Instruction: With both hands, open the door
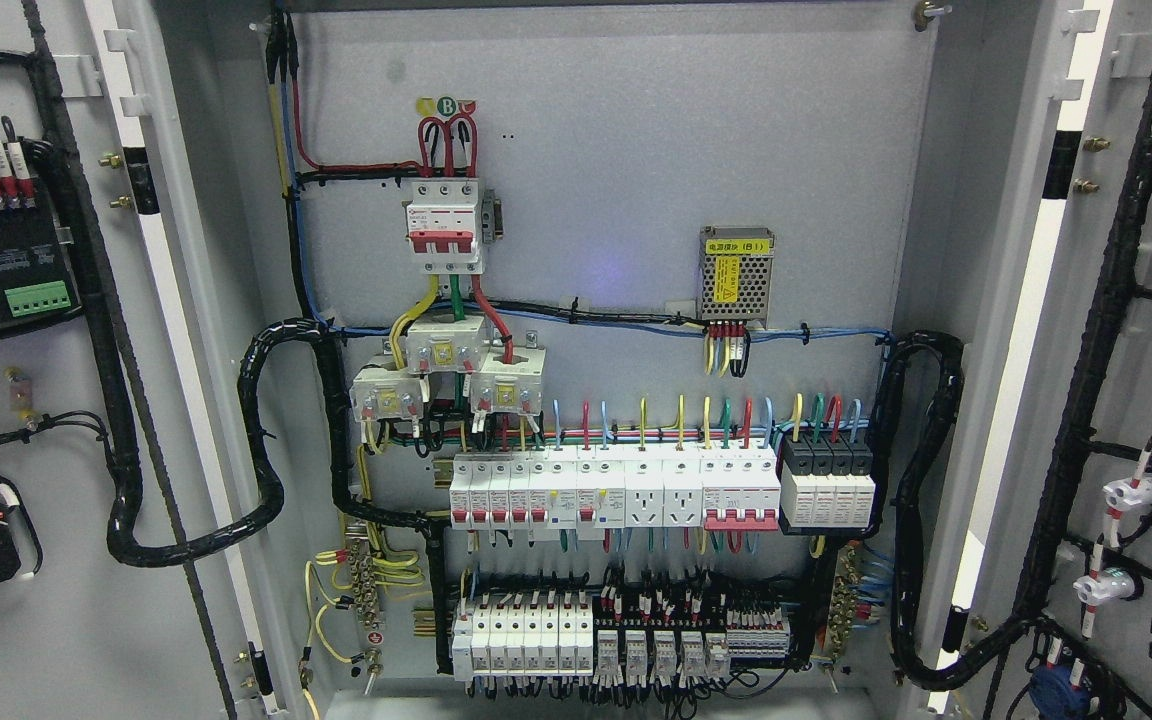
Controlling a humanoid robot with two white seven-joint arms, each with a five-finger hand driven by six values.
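Observation:
An electrical cabinet fills the head view with both doors swung wide. The left door [86, 620] shows its grey inner face at the picture's left, with a black cable loom and a terminal block on it. The right door [1151, 400] stands at the picture's right, its inner face carrying black wiring and white connectors. Between them lies the grey back panel [616, 160]. Neither of my hands nor any arm shows anywhere in the picture.
On the panel sit a red-and-white main breaker [446, 225], a meshed power supply [736, 272], a row of breakers and sockets [636, 490] and lower terminal rows [616, 640]. Thick black cable looms [261, 440] loop from the doors into the cabinet.

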